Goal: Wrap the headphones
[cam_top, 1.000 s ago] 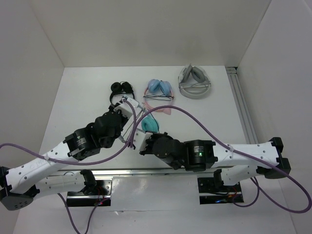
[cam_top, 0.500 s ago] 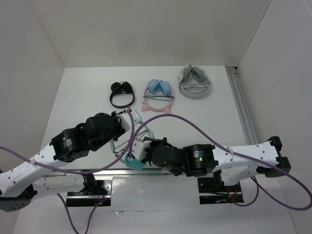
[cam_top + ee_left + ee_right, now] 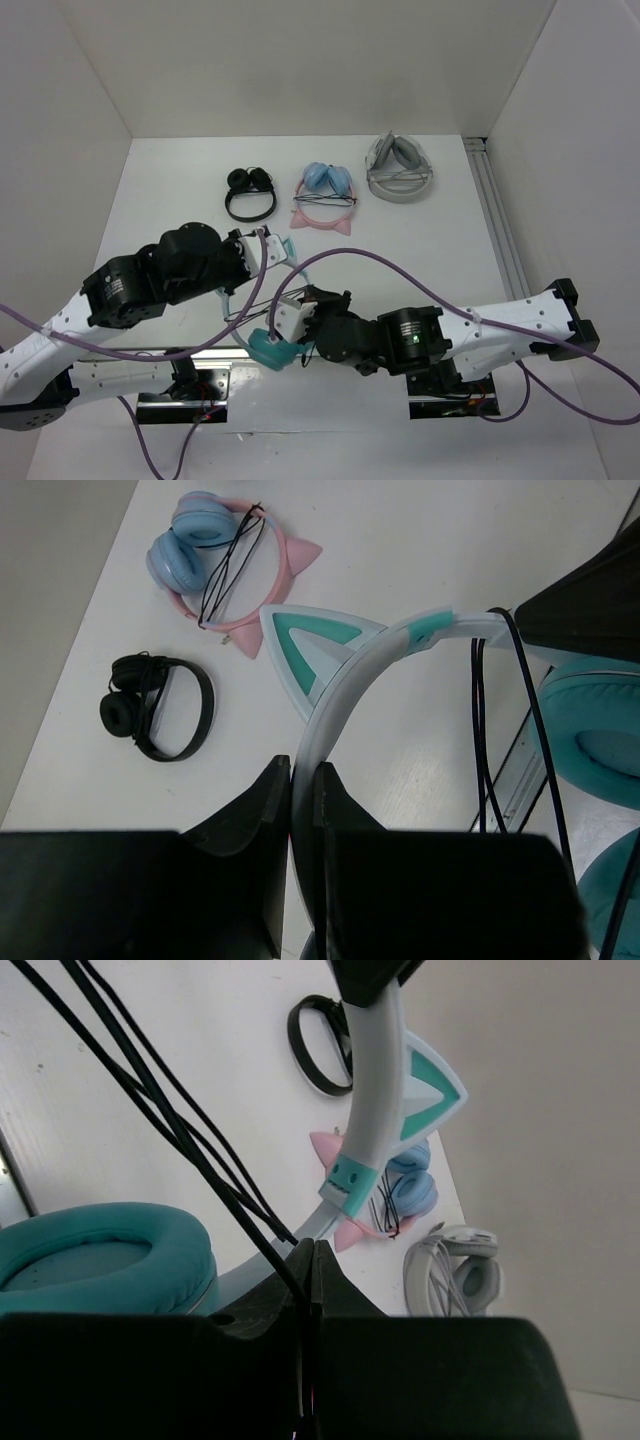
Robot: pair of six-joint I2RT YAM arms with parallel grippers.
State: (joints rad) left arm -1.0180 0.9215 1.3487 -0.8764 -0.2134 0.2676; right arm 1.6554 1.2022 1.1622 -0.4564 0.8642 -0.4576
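The teal headphones [image 3: 270, 350] hang between my two arms near the table's front edge. My left gripper [image 3: 268, 250] is shut on the white headband [image 3: 335, 705], just below a teal cat ear [image 3: 312, 645]. My right gripper [image 3: 291, 322] is shut on the thin black cable [image 3: 180, 1125], which runs taut up and to the left from its closed jaws [image 3: 312, 1252]. A teal ear cup [image 3: 100, 1260] sits just left of the right gripper. The headband [image 3: 375, 1080] rises behind the cable in the right wrist view.
Three other pairs lie along the back of the table: a small black pair [image 3: 250, 195], a pink-banded pair with light-blue cups [image 3: 325, 192] and a grey pair [image 3: 400, 170]. A metal rail [image 3: 497, 225] runs along the right side.
Both grippers have drawn the headphones from mid-table toward the near edge. The left arm moved toward the near edge and the ear cup now hangs at the front.
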